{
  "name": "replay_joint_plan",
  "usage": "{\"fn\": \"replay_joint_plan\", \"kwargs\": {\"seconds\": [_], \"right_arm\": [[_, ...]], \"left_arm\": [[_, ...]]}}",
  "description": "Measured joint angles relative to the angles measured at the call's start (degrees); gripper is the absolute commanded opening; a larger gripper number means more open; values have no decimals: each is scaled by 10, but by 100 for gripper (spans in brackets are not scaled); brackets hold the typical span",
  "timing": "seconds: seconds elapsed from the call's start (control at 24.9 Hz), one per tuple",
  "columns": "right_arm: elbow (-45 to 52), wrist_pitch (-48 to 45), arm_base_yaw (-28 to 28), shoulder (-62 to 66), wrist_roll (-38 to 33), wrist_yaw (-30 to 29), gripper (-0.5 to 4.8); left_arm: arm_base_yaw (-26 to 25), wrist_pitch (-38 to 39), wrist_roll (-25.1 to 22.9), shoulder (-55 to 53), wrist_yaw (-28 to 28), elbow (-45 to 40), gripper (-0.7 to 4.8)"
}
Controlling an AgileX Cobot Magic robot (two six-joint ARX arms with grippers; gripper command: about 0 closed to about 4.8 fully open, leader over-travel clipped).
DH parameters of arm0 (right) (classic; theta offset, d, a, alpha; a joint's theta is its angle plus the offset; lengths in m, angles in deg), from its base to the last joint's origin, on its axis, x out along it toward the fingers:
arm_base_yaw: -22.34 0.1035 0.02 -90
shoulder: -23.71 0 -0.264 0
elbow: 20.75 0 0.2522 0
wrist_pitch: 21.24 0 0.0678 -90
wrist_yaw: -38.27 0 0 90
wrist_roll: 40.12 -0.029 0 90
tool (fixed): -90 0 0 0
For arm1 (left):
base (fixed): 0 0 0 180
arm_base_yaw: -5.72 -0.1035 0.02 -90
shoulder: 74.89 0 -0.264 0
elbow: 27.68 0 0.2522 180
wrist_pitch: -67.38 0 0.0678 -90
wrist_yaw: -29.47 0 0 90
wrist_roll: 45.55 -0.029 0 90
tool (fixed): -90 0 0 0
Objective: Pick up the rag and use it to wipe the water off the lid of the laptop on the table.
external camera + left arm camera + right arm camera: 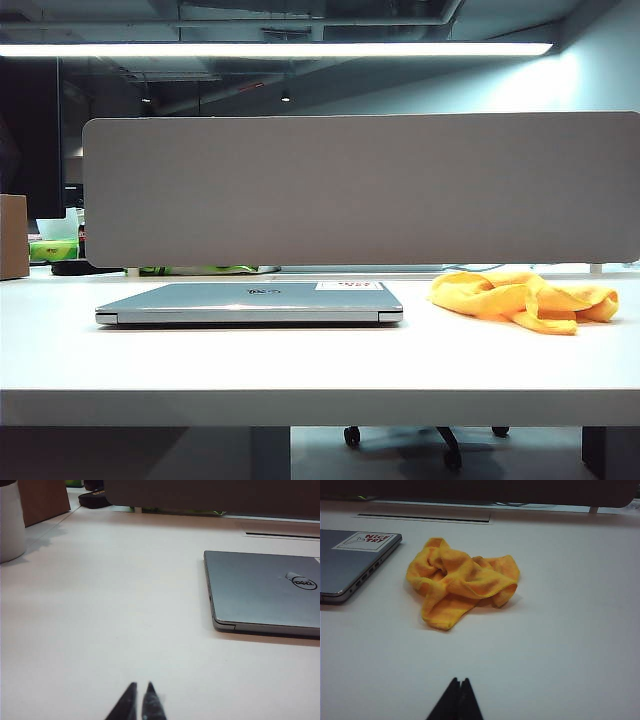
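The closed laptop [250,302] lies flat with its long axis running left to right, its lid [255,292] facing up and a white sticker [349,286] at the far right corner. The rag [524,299] sits crumpled just right of it, apart from it, also stretched left to right. Both grippers are held nearly level, well above table height: the left gripper [139,695] left of the laptop, fingers nearly together on nothing; the right gripper [459,692] near the rag, fingers clenched, empty. A grey divider panel [360,190] stands behind.

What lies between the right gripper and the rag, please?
Only bare table: in the right wrist view, nothing sits between the shut right gripper and the rag.
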Motion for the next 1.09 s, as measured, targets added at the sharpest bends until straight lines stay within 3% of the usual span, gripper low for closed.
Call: {"fn": "replay_joint_plan", "kwargs": {"seconds": [0.56, 0.64, 0.68, 0.8, 0.93, 1.09], "right_arm": [[0, 0, 0, 0, -6, 0, -6], [-18, 7, 0, 0, -97, 0, -6], [-61, 6, 0, 0, -186, 0, -6], [-130, -23, 0, 0, -248, -5, -6], [-199, 31, 0, 2, -240, -39, -5], [-349, 159, 0, 50, -134, -74, -5]], "left_arm": [[0, -2, 3, 0, 2, 0, 19], [0, 10, 26, -2, 37, 26, 19], [3, 8, 38, -2, 93, 69, 19], [4, -11, 39, 0, 165, 134, 19], [4, 23, 39, 0, 205, 194, 19], [4, 116, 41, -24, 227, 246, 19]]}}
